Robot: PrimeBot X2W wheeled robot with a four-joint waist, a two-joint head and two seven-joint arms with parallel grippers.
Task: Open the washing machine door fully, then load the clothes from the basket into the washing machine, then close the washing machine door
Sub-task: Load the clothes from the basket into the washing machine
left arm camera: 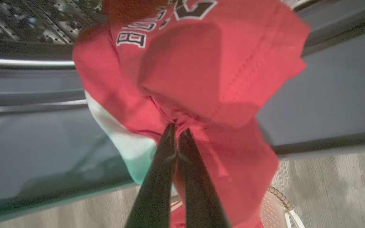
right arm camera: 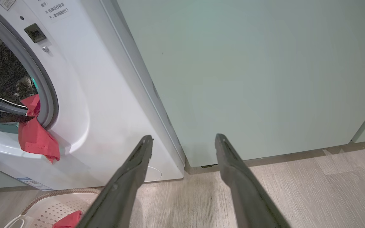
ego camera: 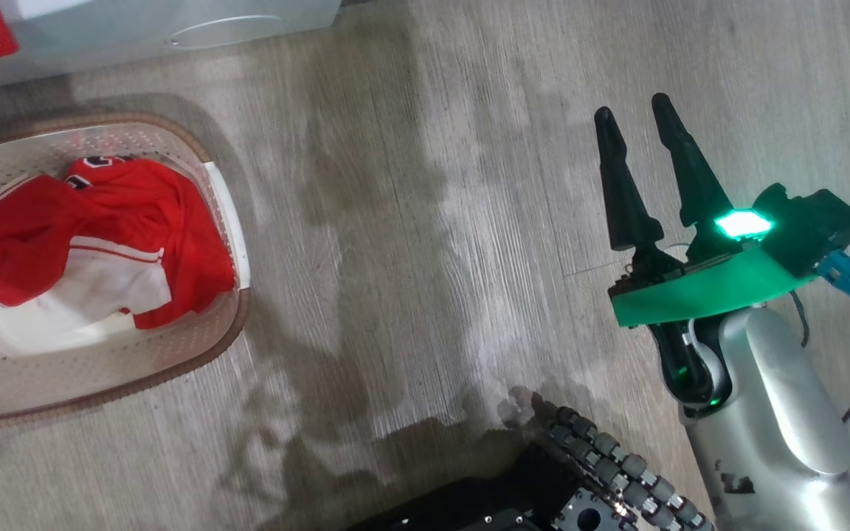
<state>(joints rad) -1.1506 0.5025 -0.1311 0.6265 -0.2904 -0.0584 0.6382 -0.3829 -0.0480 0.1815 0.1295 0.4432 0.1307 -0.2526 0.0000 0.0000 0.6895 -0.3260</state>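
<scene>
My left gripper [left arm camera: 177,128] is shut on a red garment [left arm camera: 201,69] with white lettering, held at the mouth of the washing machine, whose steel drum [left arm camera: 27,19] shows behind it. In the right wrist view that garment [right arm camera: 36,136] hangs over the grey seal of the white washing machine [right arm camera: 100,95]. More red and white clothes [ego camera: 122,214] lie in the cream basket [ego camera: 233,324] on the floor. Well to the right of the basket, my right gripper [ego camera: 635,110] hangs open and holds nothing. The washing machine door is out of view.
A pale green cabinet [right arm camera: 249,69] stands directly right of the washer. The basket [right arm camera: 55,202] sits just in front of the machine's base, near the round filter cap [ego camera: 226,29]. My wheeled base [ego camera: 580,479] shows at the bottom of the wood-look floor [ego camera: 432,221].
</scene>
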